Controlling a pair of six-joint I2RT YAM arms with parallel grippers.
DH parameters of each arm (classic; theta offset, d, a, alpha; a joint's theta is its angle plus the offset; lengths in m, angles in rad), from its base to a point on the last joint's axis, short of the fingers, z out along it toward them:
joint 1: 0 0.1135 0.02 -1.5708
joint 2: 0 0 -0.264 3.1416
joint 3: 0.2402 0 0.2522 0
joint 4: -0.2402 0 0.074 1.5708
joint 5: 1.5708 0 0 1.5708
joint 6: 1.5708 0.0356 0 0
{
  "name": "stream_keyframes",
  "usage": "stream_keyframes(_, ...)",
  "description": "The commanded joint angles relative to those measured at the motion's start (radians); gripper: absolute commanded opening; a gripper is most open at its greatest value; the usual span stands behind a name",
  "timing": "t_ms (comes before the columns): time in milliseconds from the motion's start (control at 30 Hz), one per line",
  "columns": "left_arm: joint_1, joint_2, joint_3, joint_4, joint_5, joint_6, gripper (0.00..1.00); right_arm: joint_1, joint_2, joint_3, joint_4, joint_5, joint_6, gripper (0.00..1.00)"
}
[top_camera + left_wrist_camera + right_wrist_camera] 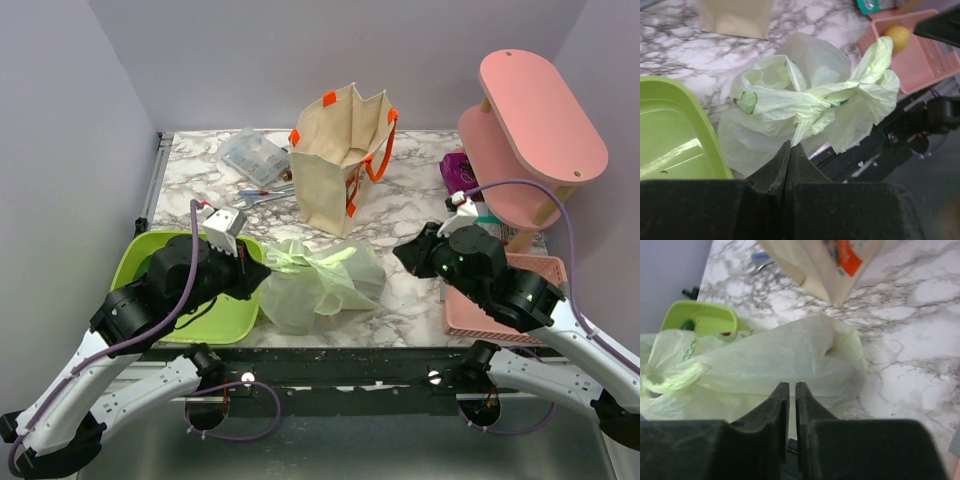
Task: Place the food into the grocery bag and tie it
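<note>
Bag of thin, light green translucent plastic (325, 282) lay crumpled on the marble counter (420, 200), its contents hidden. Left tool (788, 152) was pinched shut on its twisted handle; right tool (792, 387) stood barely parted, holding nothing. Yellow lemon (897, 36) sat in the pink plastic basket (927, 70); lime green tray (670, 125) lay beside the bag.

we see thin green crinkly plastic grocery bag (325, 280) mid near edge of marble table (420, 200), lime plastic tray (215, 310) just beside it on left, pink plastic basket (468, 318) well right, yellow lemon (897, 37) in that basket, beige tote with orange handles (335, 165) behind bag
</note>
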Motion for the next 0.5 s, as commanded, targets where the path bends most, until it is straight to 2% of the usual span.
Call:
stream_keyframes(0, 0.003, 0.010, -0.049, 0.081, 0.357, 0.060, 0.00, 0.000, 0.038, 0.030, 0.175, -0.302, -0.187, 0.32)
stream_keyframes(67, 0.004, 0.024, -0.089, 0.145, 0.466, 0.033, 0.00, 0.001, 0.073, 0.060, 0.195, -0.409, -0.224, 0.49)
stream_keyframes(133, 0.001, 0.040, -0.131, 0.225, 0.570, -0.009, 0.00, 0.000, 0.111, 0.097, 0.202, -0.489, -0.262, 0.58)
stream_keyframes(233, -0.029, 0.068, -0.166, 0.297, 0.634, -0.062, 0.00, 0.001, 0.153, 0.144, 0.201, -0.545, -0.304, 0.62)
stream_keyframes(300, -0.062, 0.080, -0.168, 0.297, 0.609, -0.060, 0.00, 0.000, 0.172, 0.177, 0.199, -0.576, -0.332, 0.64)
stream_keyframes(467, -0.102, 0.099, -0.174, 0.304, 0.562, -0.063, 0.00, 0.000, 0.261, 0.252, 0.178, -0.773, -0.384, 0.71)
